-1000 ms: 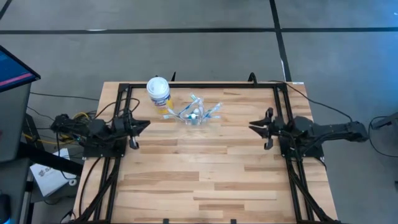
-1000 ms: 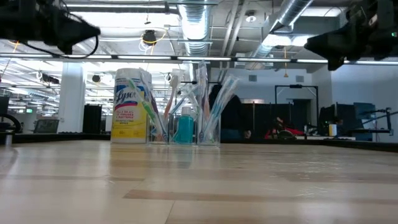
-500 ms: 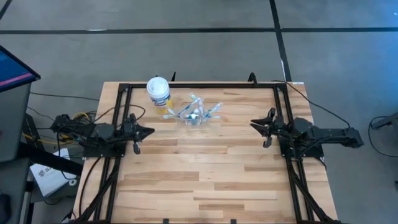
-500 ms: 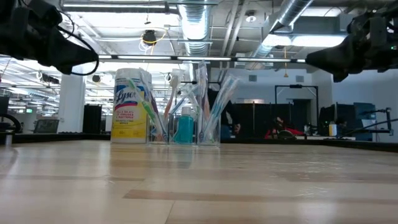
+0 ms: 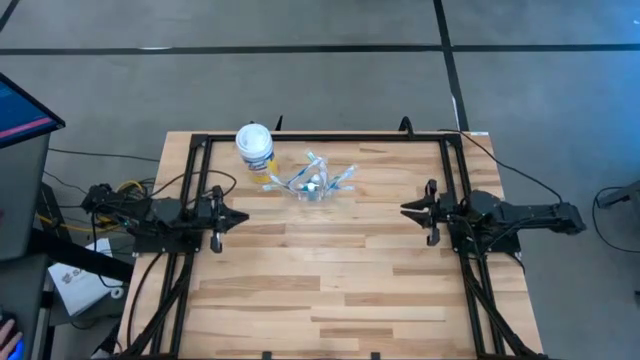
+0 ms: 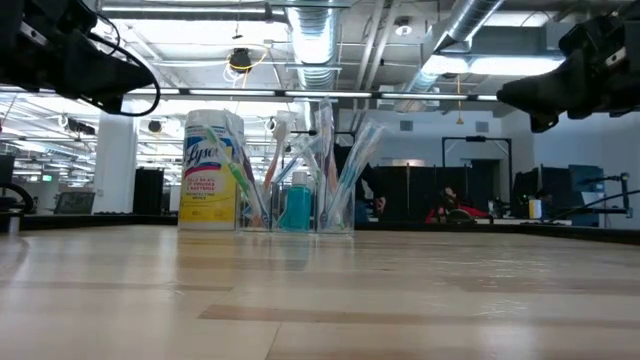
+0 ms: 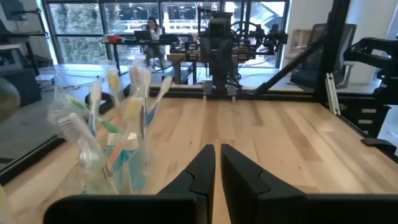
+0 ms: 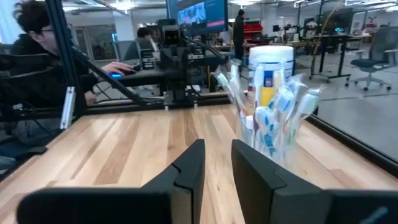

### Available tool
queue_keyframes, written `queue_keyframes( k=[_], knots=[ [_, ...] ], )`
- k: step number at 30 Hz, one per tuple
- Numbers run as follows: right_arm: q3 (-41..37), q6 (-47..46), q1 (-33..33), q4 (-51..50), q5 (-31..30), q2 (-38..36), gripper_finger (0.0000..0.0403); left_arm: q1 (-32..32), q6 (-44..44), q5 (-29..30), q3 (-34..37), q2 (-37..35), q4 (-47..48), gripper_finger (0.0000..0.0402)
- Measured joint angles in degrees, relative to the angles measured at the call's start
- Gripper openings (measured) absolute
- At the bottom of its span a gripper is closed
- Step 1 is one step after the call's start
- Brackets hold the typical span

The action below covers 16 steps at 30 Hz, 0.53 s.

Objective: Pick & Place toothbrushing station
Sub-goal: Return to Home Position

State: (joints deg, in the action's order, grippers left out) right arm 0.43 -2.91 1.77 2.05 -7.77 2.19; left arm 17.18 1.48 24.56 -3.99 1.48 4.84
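Note:
A small clear plastic cup (image 5: 315, 190) stands on its base on the wooden table, toward the far edge. It holds several white, blue and green toothbrushes (image 6: 340, 170) and a small blue-green bottle (image 6: 296, 206). The cup also shows in the left wrist view (image 7: 112, 171) and the right wrist view (image 8: 273, 134). My left gripper (image 5: 243, 215) hovers left of the cup, shut and empty, pointing toward the table's right. My right gripper (image 5: 404, 209) hovers right of the cup, pointing toward the table's left. It is empty, with a narrow gap between its fingers (image 8: 217, 146).
A white-lidded yellow canister (image 5: 255, 147) stands just left of the cup, near the far edge. Black frame rails (image 5: 190, 190) run along the table's left, right and far edges. A person (image 8: 31, 43) sits beyond the table's left side. Bare wood lies between the grippers and the near edge.
My left gripper has come down a little and gone slightly toward the table's near and right edges. My right gripper has come down slightly. The cup and the canister have stayed where they were.

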Motion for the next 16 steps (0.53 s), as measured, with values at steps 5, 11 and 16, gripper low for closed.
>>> queue_keyframes(
  k=[5, 11, 16],
  knots=[
    [0.00, 1.45, -1.34, -0.05, -0.07, 3.23, 0.0071, 0.01, -0.15, 1.37, 0.02, 1.04, 0.08, 0.0021],
    [0.00, 0.98, -3.52, 0.16, -0.43, 7.51, 0.0071, 0.00, -0.13, 3.17, 0.04, 3.53, -0.88, 0.0021],
    [-0.02, -4.03, -4.81, -0.01, -0.46, 8.38, 0.0071, -0.01, -0.13, 3.31, 0.04, 4.74, -3.47, 0.0021]
  ],
)
